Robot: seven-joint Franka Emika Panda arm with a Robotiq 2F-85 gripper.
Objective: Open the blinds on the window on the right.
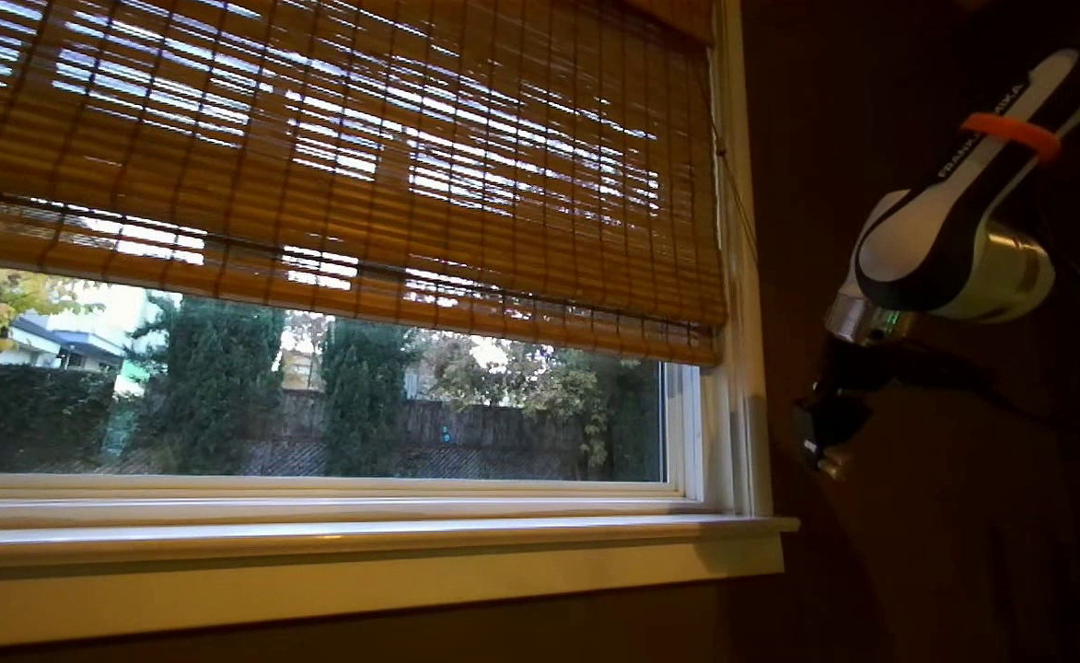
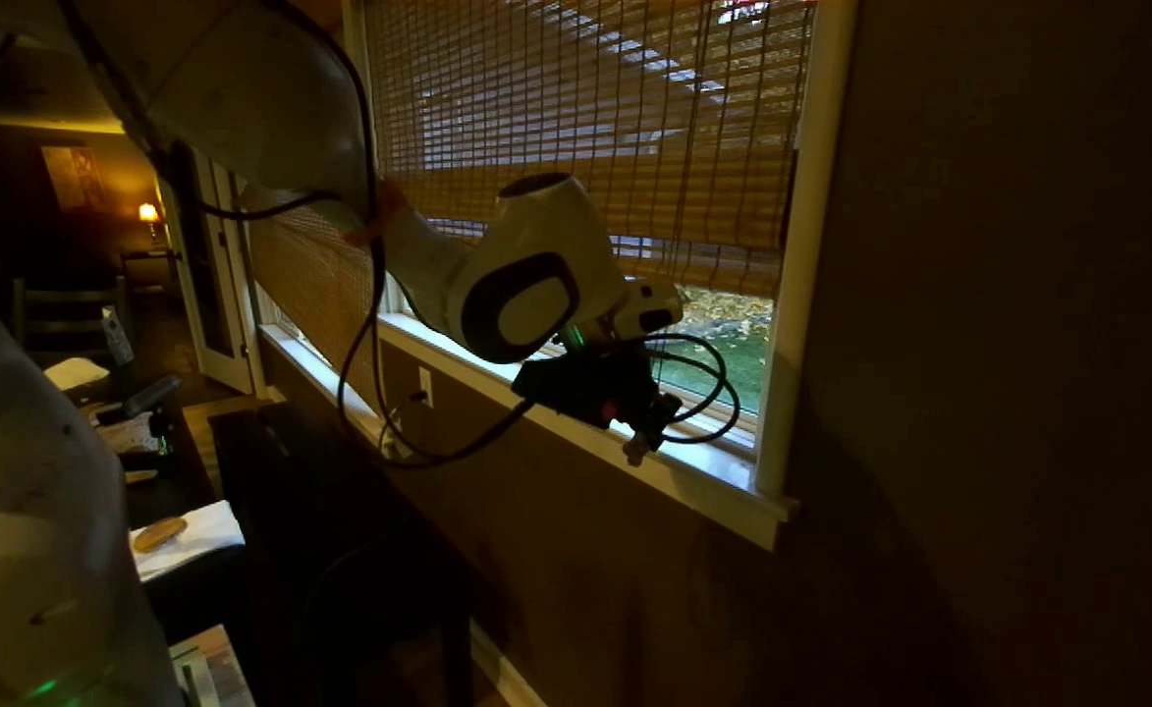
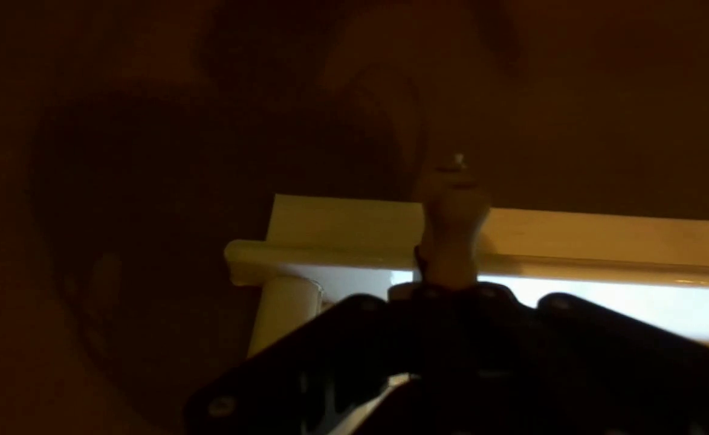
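Farthest left, in an exterior view, a second shade [image 2: 315,260] hangs in the far part of the room, so the blinds [image 1: 319,184] meant are presumably the nearer ones to its right. They cover the upper part of the window [image 1: 346,442]; their lower edge is well above the sill [image 1: 319,539], the window is bare beneath it, and the job looks partly done. The slats [image 1: 503,239] run lengthwise left to right, and the free edge faces down; the top is out of view, so I cannot tell whether the blinds are longer across or downward. Hung like this, they should gather straight up. At their right edge a thin cord [image 1: 737,207] slants outward past the frame [image 1: 744,405] and is lost against the dark wall [image 1: 954,516]; it probably leads to the gripper [image 3: 460,296]. The jaws are closed around what looks like a tan cord pull [image 3: 454,217], its wider part standing out beyond the grip. A pull should slip less than bare cord, which would explain that hold. Farthest right, the arm [image 1: 926,230] reaches down from above, its gripper low and to the right of the frame, likely so that the cord is drawn down and sideways, taut, without rubbing on the sill.
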